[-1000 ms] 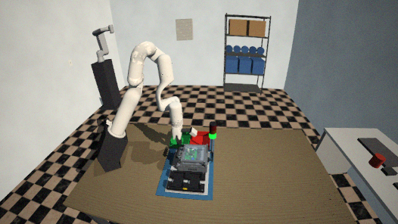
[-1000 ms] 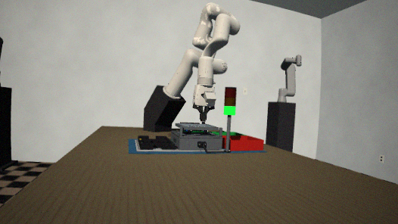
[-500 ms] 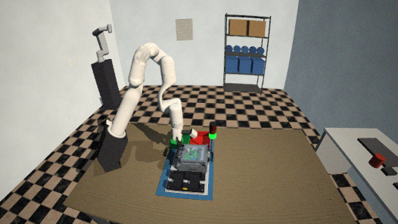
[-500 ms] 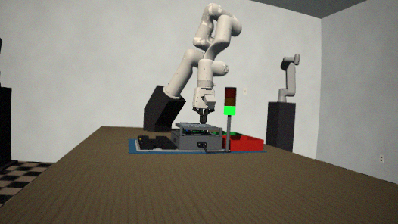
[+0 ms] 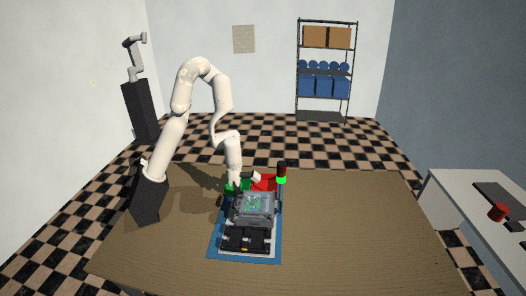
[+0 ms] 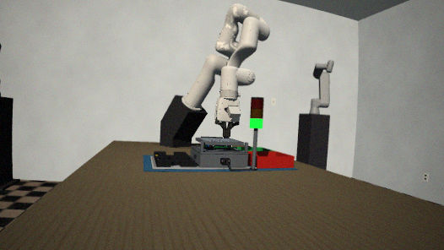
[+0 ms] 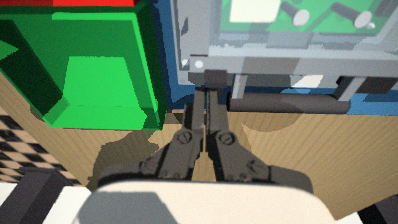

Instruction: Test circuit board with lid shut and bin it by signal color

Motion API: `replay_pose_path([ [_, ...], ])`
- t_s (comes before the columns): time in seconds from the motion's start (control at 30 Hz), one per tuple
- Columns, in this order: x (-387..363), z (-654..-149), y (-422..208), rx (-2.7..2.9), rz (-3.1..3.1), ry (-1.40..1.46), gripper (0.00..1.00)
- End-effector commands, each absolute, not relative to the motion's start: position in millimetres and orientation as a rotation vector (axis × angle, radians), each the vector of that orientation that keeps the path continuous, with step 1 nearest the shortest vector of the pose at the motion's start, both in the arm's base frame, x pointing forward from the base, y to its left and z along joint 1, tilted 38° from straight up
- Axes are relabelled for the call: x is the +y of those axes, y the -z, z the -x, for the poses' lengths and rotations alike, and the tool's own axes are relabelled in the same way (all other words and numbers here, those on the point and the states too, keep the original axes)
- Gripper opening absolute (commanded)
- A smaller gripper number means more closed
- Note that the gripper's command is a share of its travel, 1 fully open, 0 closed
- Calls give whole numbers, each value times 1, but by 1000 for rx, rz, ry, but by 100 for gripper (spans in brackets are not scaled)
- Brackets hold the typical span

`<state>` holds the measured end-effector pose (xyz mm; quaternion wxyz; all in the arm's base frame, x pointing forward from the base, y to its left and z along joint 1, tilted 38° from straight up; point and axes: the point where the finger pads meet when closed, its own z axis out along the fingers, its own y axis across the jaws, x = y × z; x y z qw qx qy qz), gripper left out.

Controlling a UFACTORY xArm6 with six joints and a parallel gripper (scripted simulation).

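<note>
Green lamp lit on the signal tower (image 6: 256, 122) beside the tester (image 5: 254, 214). Gripper (image 7: 205, 92), fingers pinched together w/ nothing between, tips on the small black tab (image 7: 216, 78) at the lid's edge, just past the handle (image 7: 287, 104). Circuit board (image 5: 254, 202) lies under the clear lid, probably still seated. Green bin (image 7: 87, 67) close by.

Gripper (image 7: 206, 92): fingers closed together, tips at black tab (image 7: 216, 78), lid handle (image 7: 287, 103) just beside on one side, green bin (image 7: 100, 65) near on the other. Signal tower (image 6: 256, 127) stands close by tester (image 6: 219, 157). Open table (image 5: 350, 235) beyond.
</note>
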<state>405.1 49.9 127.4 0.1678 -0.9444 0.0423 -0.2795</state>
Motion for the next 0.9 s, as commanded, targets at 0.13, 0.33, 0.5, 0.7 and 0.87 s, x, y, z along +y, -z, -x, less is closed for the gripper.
replay_pose_path([
  [0.13, 50, -406, -127, 120, 2686, 798, 0],
  [0.33, 50, -406, -127, 120, 2686, 798, 0],
  [0.5, 50, -407, -126, 120, 2686, 798, 0],
  [0.7, 50, -407, -126, 120, 2686, 798, 0],
  [0.87, 51, -407, -126, 120, 2686, 798, 0],
])
